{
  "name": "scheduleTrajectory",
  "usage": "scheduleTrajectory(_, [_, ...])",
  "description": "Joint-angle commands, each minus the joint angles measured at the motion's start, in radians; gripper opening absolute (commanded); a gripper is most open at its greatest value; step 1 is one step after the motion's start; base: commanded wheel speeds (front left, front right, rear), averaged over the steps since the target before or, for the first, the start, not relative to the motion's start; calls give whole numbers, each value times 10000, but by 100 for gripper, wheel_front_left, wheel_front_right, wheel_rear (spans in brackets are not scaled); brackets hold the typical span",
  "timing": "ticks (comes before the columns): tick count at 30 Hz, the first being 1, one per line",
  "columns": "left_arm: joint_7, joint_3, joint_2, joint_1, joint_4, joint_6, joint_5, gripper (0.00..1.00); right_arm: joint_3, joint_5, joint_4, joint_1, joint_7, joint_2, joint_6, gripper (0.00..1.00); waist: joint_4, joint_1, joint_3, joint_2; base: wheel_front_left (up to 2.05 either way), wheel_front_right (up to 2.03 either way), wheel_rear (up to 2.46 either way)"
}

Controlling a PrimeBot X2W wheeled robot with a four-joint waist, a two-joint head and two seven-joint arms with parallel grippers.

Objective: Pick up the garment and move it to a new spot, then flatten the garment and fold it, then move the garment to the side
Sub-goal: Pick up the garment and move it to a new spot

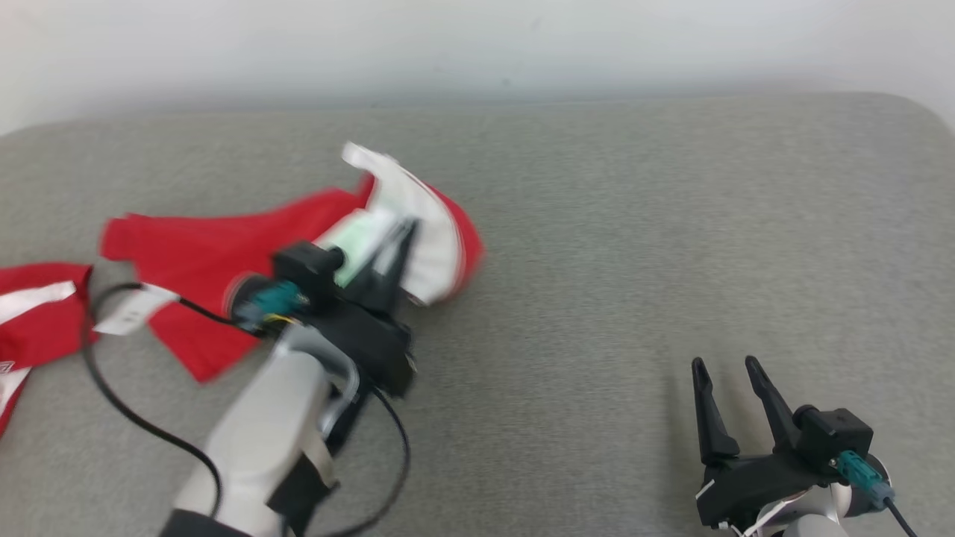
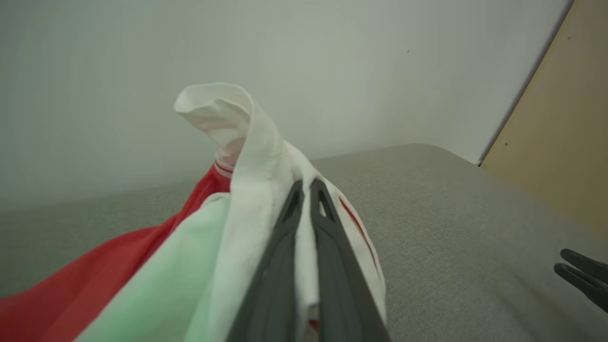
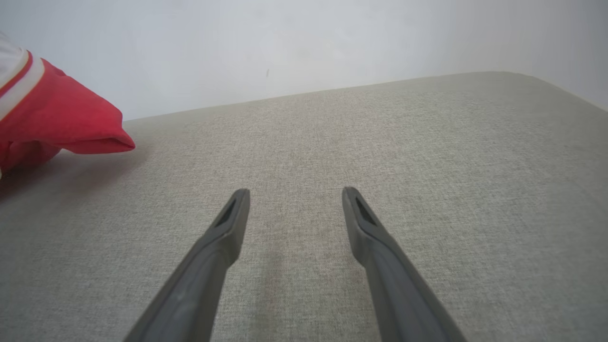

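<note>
A red garment (image 1: 201,253) with white trim and a pale green lining lies bunched on a grey fabric-covered worktop (image 1: 634,224). In the head view it reaches from a little inside the nine o'clock edge toward the centre. The left hand (image 1: 403,233), fingers pressed together, pinches a white fold at the garment's central end and holds it up in a peak. The right hand (image 1: 725,365) sits at five o'clock, fingers spread, holding nothing, well apart from the cloth. Likely risk: the pinch takes only a thin fold, so the fabric could slip free when carried, or the loose red part could drag and bunch further.
</note>
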Motion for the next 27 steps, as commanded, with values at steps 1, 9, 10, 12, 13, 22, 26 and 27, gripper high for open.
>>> scheduleTrajectory(1, [-47, -260, -2, 173, -137, -11, -167, 0, -3, -34, 20, 153, -5, 11, 1, 100, -538, 1, -239, 0, 0, 0, 0])
scheduleTrajectory(9, [-45, -2596, -6, 722, -1909, 465, -1814, 0, 176, -29, 51, 197, -5, 58, 1, 100, -1648, 1, -399, 0, 0, 0, 0])
scheduleTrajectory(10, [-45, -2737, 6, 733, -2108, 525, -1875, 0, 185, -10, 49, 192, -5, 56, 1, 100, -1744, 1, -392, 0, 0, 0, 0])
scheduleTrajectory(12, [-45, -2823, 4, 757, -2408, 649, -1935, 0, 194, 21, 66, 177, -5, 60, 1, 100, -1928, 1, -381, 0, 0, 0, 0])
scheduleTrajectory(13, [-46, -2855, 10, 779, -2447, 740, -1843, 0, 196, 35, 64, 162, -5, 66, 1, 100, -2013, 1, -368, 0, 0, 0, 0])
scheduleTrajectory(22, [-44, -2415, 6, 1357, -1378, 1180, -1097, 100, 41, 41, -16, 161, -5, 30, 1, 100, -1938, 1, -316, 0, 0, 0, 0])
scheduleTrajectory(26, [-45, -1795, 1, 1839, -1094, 1359, -529, 100, 101, 13, -90, 136, -5, 27, 1, 100, -1664, 1, -440, 0, 0, 0, 0])
scheduleTrajectory(27, [-45, -1595, -5, 2010, -1088, 1401, -345, 100, 101, 17, -113, 124, -5, 21, 1, 100, -1573, 1, -472, 0, 0, 0, 0])
